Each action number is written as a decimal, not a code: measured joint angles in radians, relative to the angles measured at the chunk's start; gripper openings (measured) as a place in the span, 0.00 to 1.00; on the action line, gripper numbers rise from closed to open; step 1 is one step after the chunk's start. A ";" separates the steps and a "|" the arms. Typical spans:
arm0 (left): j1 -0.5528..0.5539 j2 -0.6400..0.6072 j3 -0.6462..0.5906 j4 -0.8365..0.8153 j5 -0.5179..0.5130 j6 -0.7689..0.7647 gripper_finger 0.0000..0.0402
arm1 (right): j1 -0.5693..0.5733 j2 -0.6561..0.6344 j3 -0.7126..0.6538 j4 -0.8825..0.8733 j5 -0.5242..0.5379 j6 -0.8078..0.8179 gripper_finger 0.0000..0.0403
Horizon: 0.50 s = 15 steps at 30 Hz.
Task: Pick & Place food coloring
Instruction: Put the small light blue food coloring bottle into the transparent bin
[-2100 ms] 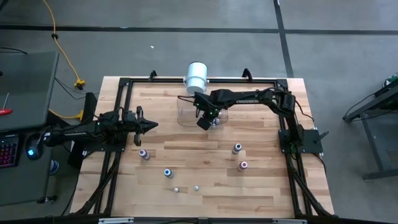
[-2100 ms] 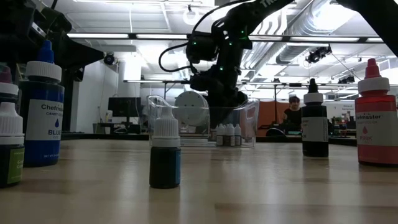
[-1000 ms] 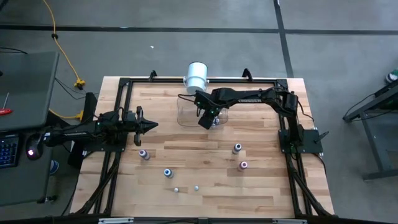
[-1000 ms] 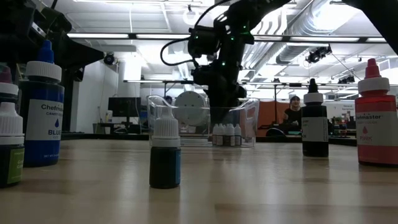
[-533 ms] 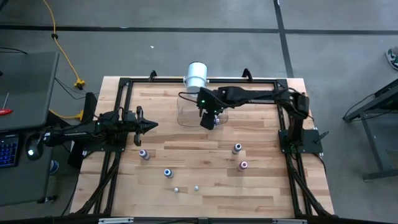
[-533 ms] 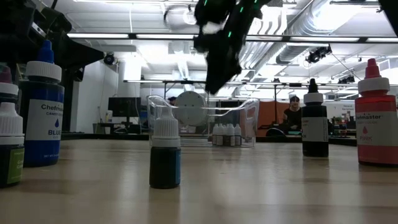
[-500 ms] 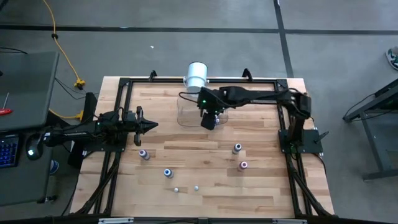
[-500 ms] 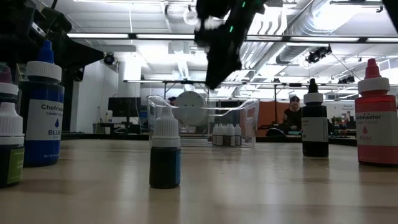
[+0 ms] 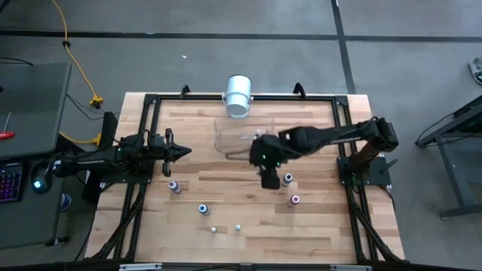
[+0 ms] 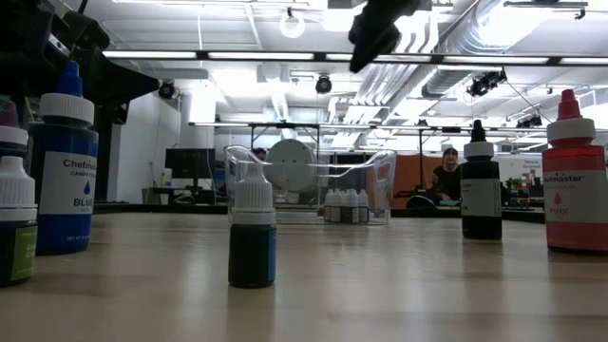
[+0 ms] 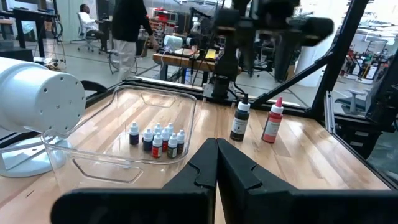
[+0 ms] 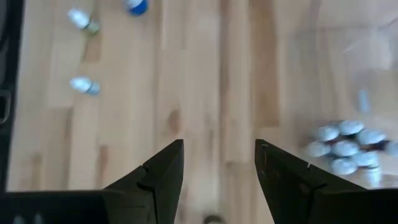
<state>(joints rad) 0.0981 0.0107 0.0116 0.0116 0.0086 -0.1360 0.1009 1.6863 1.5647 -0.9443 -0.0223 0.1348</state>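
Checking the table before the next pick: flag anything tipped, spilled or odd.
Nothing stands out. Loose bottles stand upright on the table, more cluster inside the tub, and no spill shows.

food coloring (image 11: 158, 138) | small bottles upright | clustered in clear tub (image 11: 93, 167)

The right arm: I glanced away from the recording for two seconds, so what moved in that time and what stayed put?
The right gripper rose out of the clear tub and swung toward the table's middle, near a loose bottle; its fingers opened and hold nothing. The left gripper stayed parked and shut. The cluster of small bottles in the tub, the loose bottles and the white cylinder did not move.
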 joint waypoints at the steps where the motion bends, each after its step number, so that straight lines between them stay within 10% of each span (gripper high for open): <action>1: 0.000 0.000 0.000 0.000 0.000 0.000 0.00 | 0.017 -0.006 -0.011 -0.002 0.001 0.015 0.46; 15: 0.000 0.000 0.000 0.000 0.000 0.000 0.00 | 0.133 0.044 -0.081 0.141 0.085 0.353 0.46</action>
<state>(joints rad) 0.0980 0.0108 0.0116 0.0116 0.0086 -0.1361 0.2335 1.7308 1.4835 -0.8030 0.0623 0.4879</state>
